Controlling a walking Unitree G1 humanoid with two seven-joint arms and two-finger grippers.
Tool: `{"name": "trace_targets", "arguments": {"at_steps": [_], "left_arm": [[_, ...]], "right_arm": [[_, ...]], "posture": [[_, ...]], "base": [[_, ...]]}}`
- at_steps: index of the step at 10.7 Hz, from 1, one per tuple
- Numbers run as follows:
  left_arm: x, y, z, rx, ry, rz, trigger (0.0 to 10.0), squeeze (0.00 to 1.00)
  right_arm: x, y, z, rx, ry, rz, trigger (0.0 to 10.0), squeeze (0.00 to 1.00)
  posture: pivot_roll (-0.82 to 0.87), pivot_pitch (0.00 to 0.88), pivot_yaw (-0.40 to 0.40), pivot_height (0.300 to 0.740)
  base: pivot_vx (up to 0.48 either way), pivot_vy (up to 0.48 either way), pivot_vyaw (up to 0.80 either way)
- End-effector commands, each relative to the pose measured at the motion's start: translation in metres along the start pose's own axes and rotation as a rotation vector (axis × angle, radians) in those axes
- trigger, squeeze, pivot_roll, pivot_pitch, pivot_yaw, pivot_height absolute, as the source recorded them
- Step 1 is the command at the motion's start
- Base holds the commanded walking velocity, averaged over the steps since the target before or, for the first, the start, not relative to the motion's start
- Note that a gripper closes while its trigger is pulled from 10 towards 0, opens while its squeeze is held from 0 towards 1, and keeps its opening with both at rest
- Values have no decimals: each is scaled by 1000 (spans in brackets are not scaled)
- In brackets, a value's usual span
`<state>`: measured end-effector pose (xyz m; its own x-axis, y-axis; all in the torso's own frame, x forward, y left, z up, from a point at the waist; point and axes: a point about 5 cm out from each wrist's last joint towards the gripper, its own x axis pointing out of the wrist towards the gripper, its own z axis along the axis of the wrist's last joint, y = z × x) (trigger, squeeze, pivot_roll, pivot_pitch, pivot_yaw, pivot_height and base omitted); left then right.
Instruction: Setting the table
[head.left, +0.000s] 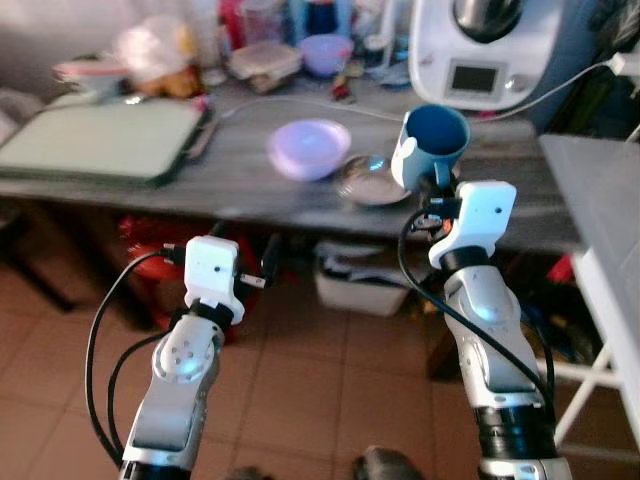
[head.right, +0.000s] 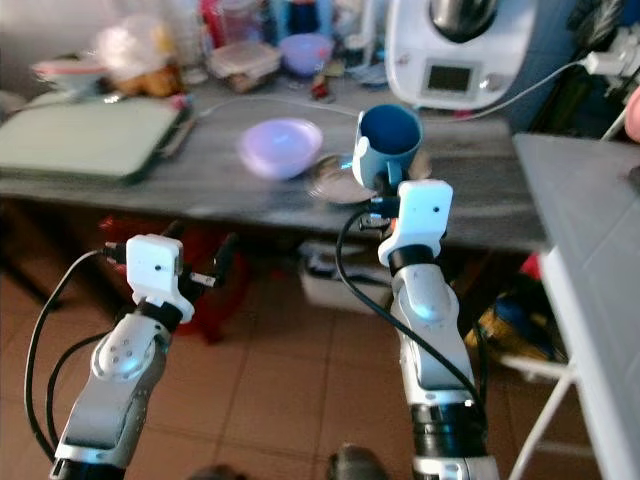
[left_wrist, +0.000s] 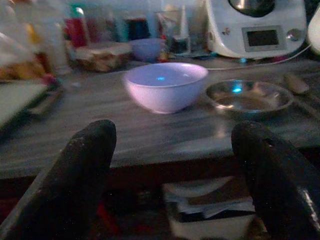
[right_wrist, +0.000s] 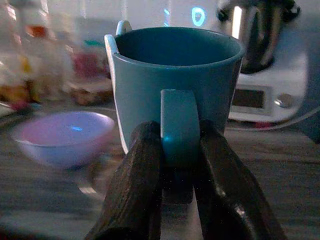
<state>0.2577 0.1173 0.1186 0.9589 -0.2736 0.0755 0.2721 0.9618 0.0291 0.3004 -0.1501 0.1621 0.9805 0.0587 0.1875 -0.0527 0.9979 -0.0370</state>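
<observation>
Room: Grey wooden counter (head.left: 250, 190) in front of me, with a red tile floor below and lots of kitchen stuff crowded along the back.
Back of counter: a big white kitchen machine (head.left: 487, 50) at about 1 o'clock, with jars and boxes to its left. They are too blurry to name.
Already on the counter: a light purple bowl (head.left: 309, 148) near the middle and a small shiny metal dish (head.left: 372, 181) just beside it, on its 3 o'clock side. A flat pale green tray (head.left: 100, 140) sits far off at 10 o'clock.
Right claw: my right claw (right_wrist: 180, 165) is squeezed tight on the handle of the blue mug (head.left: 435, 142), one finger on each side.
Where the mug is: it stands upright right at the tip of my claw, held up in the air. It hangs at about 12 o'clock from my right wrist, over the front part of the counter, close to the metal dish. I cannot tell if it is straight above the dish.
Left claw: my left claw (left_wrist: 172, 165) has its fingers wide apart and holds nothing. It is low, in front of the counter edge, pointing at the bowl.
How far along: I think I am partway. The bowl and dish look placed. The mug is not put down yet.
What is left: set the mug down and let go.
</observation>
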Motion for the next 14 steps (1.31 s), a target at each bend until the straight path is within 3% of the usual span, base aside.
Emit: {"name": "trace_targets", "arguments": {"at_steps": [1, 4, 7, 9, 10, 11, 13, 14], "left_arm": [[0, 1, 4, 6, -13, -13, 10000, 0], [-2, 3, 6, -2, -18, 6, 10000, 0], [-12, 13, 7, -6, -18, 68, 10000, 0], [-20, 28, 10, -12, -24, 179, 10000, 0], [-30, 45, 13, 5, -23, 287, 10000, 0], [-36, 53, 14, 10, -17, 330, 10000, 0], [-43, 58, 14, 29, 3, 343, 10000, 0], [-46, 57, 13, 25, 14, 342, 10000, 0]], "right_arm": [[4, 0, 8, 0, -33, -5, 10000, 0], [10, -13, 4, -34, -6, -72, 10000, 0], [22, -23, 2, -66, 29, -59, 10000, 0], [28, -32, -2, -91, 61, -51, 10000, 0], [36, -34, -2, -68, 83, 2, 10000, 0], [42, -35, -1, -56, 88, 44, 10000, 0], [45, -29, -8, 10, 147, 143, 10000, 0], [45, -26, -10, 0, 152, 174, 10000, 0]], "posture": [[-23, 25, 24, 740], [-18, 37, 25, 740], [4, 57, 25, 740], [23, 76, 26, 740], [31, 89, 30, 740], [41, 97, 32, 740], [54, 106, 34, 740], [62, 113, 36, 740]], "base": [[480, 0, 0], [480, 0, 0], [424, 0, 0], [0, 0, 0], [0, 0, 0], [0, 0, 0], [0, 0, 0], [0, 0, 0]]}}
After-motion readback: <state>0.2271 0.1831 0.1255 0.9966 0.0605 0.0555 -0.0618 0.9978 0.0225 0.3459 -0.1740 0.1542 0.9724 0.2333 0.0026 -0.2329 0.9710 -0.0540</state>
